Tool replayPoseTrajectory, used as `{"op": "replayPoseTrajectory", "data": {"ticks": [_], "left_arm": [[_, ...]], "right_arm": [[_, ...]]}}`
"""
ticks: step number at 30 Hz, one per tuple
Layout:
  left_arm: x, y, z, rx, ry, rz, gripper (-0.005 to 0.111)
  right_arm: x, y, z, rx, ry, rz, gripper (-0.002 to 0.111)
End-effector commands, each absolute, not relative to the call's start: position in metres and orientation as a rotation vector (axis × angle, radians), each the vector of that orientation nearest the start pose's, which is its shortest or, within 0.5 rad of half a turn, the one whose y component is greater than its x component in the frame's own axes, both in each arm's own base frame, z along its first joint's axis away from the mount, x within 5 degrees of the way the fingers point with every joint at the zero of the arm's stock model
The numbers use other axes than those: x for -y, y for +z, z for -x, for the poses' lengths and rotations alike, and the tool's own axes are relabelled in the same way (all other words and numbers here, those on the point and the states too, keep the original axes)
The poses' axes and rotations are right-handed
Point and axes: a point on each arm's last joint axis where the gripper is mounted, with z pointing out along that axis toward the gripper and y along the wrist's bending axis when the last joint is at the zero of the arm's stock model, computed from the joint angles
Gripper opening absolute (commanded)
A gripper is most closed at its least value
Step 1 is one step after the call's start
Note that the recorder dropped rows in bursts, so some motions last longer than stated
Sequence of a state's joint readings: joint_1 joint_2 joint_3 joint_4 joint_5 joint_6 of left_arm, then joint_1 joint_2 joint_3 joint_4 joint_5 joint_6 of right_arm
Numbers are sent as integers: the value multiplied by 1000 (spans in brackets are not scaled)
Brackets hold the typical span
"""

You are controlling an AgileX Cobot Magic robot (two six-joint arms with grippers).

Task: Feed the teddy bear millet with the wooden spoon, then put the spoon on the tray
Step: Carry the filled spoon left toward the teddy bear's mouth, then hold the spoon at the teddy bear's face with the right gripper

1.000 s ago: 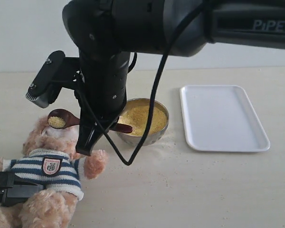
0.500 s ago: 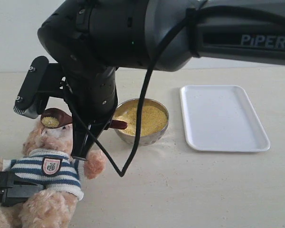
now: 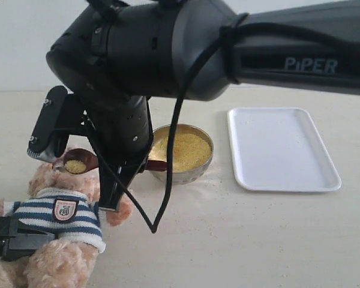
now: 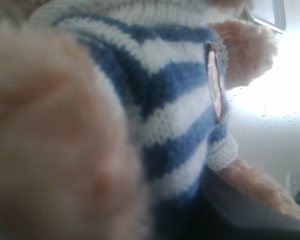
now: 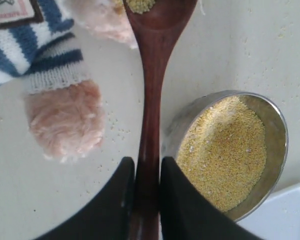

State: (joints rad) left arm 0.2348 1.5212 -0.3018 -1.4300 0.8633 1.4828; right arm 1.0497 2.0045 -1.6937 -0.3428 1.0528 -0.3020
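Note:
The teddy bear (image 3: 60,215) sits at the lower left in its striped shirt (image 4: 165,100), its head mostly hidden behind my right arm. My right gripper (image 3: 113,201) reaches across from the right and is shut on the handle of the wooden spoon (image 5: 151,80). The spoon's bowl (image 3: 77,163) carries a little millet and rests at the bear's face. A metal bowl heaped with millet (image 3: 183,150) stands just right of the bear. My left gripper (image 3: 21,240) is pressed into the bear's body, with one dark finger (image 4: 240,212) showing under the shirt.
The white tray (image 3: 282,147) lies right of the metal bowl (image 5: 277,125), and its corner (image 5: 292,215) shows beside that bowl. Loose grains are scattered on the tabletop (image 3: 228,240) around the bowl. My right arm's cable (image 3: 168,198) hangs low in front of the bowl.
The right arm has turned and dipped slightly, keeping the spoon's bowl at the bear's face. The left gripper and the bear have stayed put.

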Motion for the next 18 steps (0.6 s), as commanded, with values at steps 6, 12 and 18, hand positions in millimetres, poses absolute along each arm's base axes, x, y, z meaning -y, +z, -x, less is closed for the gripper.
{"op": "replayPoseTrajectory", "data": {"ticks": [6,12,18], "left_arm": [[29,133,-179,-2516,-1085,-12,7],[29,133,-179,-2516,-1085,-12,7],[29,133,-179,-2516,-1085,-12,7]], "right_arm": [[-384,229,-219,-1868,-413,1914,14],[-384,233,-220,-1838,-518,1875,14],[-376,234,-221,-1867,-626,1879,6]]}}
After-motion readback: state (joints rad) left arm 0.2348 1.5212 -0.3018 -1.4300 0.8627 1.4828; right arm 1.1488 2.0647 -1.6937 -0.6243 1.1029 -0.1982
